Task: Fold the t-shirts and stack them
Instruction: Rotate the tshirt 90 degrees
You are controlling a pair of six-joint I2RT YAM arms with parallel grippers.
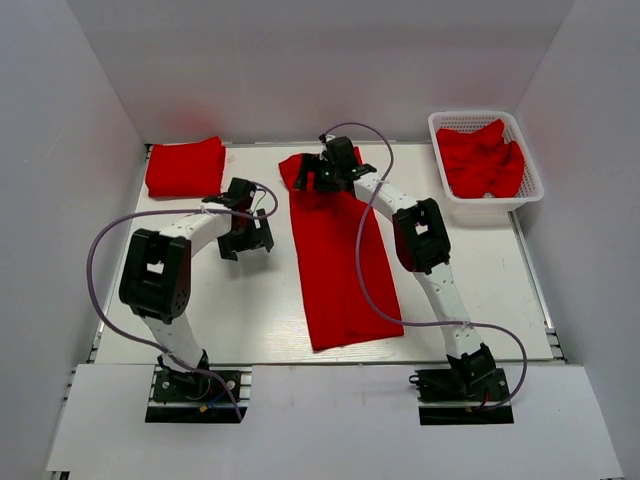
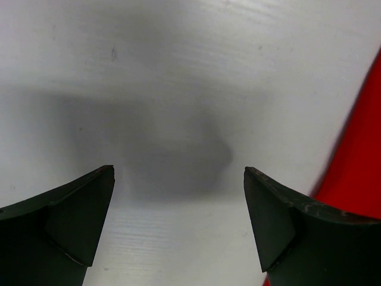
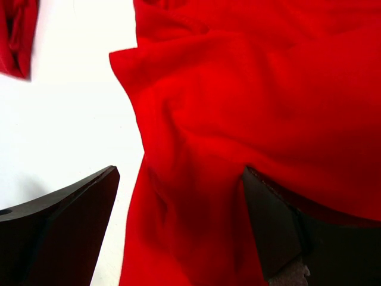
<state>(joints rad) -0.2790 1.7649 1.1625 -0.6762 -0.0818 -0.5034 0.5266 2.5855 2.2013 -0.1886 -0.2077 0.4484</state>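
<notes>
One red t-shirt (image 1: pixel 335 260) lies on the table as a long narrow strip, running from the back to the front edge. My right gripper (image 1: pixel 318 182) is low over its crumpled far end. In the right wrist view the right gripper (image 3: pixel 178 173) is open, with red cloth (image 3: pixel 250 101) lying between its fingers and beneath the right one. A folded red t-shirt (image 1: pixel 185 167) rests at the back left, and its edge (image 3: pixel 15 36) shows there too. My left gripper (image 1: pixel 247 242) is open over bare table (image 2: pixel 178 89), just left of the strip (image 2: pixel 360 155).
A white lattice basket (image 1: pixel 527 160) at the back right holds more crumpled red t-shirts (image 1: pixel 482 160). White walls enclose the table on three sides. Purple cables loop from both arms above the table.
</notes>
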